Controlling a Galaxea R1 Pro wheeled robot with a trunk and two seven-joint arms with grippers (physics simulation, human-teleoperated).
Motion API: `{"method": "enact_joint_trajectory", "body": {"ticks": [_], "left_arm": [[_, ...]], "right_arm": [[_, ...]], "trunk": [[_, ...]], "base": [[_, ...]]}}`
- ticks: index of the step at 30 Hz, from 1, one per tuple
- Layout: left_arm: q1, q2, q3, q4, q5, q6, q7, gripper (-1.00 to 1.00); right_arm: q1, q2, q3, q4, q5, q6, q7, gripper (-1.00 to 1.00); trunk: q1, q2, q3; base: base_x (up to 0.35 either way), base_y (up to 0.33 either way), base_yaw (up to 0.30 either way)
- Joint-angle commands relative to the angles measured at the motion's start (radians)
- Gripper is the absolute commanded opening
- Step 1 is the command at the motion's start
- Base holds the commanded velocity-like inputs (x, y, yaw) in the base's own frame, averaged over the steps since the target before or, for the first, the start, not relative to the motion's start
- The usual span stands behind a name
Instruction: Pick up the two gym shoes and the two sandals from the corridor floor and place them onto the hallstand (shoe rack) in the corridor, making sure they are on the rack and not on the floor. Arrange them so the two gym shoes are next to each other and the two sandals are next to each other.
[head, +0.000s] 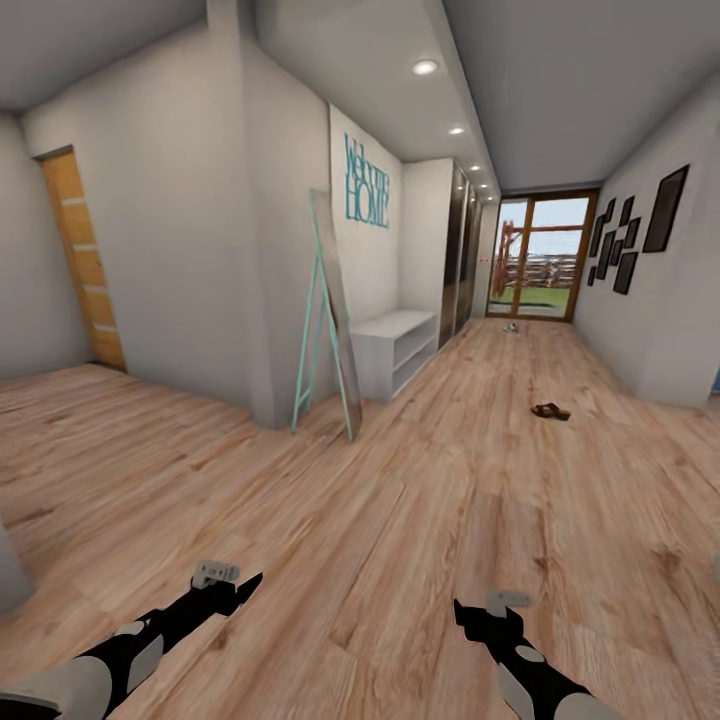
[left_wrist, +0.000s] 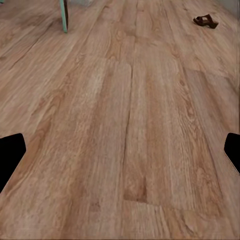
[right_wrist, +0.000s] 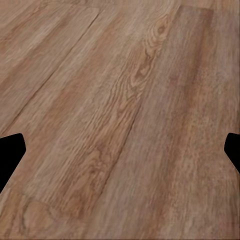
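Note:
One dark-brown sandal (head: 550, 411) lies on the wood-plank corridor floor (head: 430, 480), ahead and to the right, far beyond both arms. The left wrist view catches the same sandal (left_wrist: 205, 21) in the distance. Near the glass door at the corridor's far end lies a small pale thing (head: 511, 327), too small to identify. My left gripper (head: 248, 584) and right gripper (head: 462, 610) hang low over bare floor, both open with nothing between the fingers. The hallstand is in view, but the gym shoes can't be made out.
The hallstand, a plain white two-shelf bench (head: 395, 345), stands against the left wall under a "Welcome Home" sign. A teal-framed leaning mirror (head: 330, 320) stands at the wall corner beside it. Dark wardrobes (head: 460, 250) follow further along. A wooden door (head: 85, 260) is at far left.

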Motion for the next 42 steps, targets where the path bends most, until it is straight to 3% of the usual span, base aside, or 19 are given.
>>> {"method": "enact_joint_trajectory", "body": {"ticks": [1,42], "left_arm": [[-0.001,0.000,-0.008,0.001,0.009,-0.004,-0.003,1.00],[-0.001,0.000,-0.008,0.001,0.009,-0.004,0.003,1.00]], "right_arm": [[-0.001,0.000,-0.005,0.001,0.002,-0.004,0.000,1.00],[-0.001,0.000,-0.006,0.001,0.002,-0.004,0.000,1.00]], "trunk": [[0.000,0.000,-0.001],[0.000,0.000,-0.022]], "base": [[0.347,-0.011,-0.299],[0.348,-0.001,-0.298]]}}
